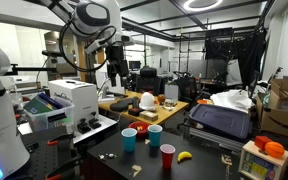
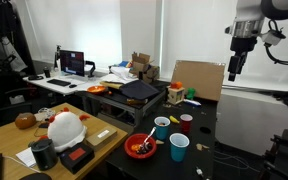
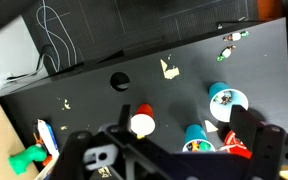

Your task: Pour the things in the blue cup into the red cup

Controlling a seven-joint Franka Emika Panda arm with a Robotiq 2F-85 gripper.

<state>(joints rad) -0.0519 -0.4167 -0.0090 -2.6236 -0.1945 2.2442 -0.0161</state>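
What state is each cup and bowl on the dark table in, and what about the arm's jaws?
Blue cup: upright, small bits inside.
Red cup: upright, looks empty.
Teal cup: upright, small bits inside.
Red bowl: upright, something inside.
Jaws: open, holding nothing, high above the cups.

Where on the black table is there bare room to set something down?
Bare tabletop lies around the round hole, left of the red cup in the wrist view. It is crowded where the red cup, blue cup, teal cup and red bowl stand close together.
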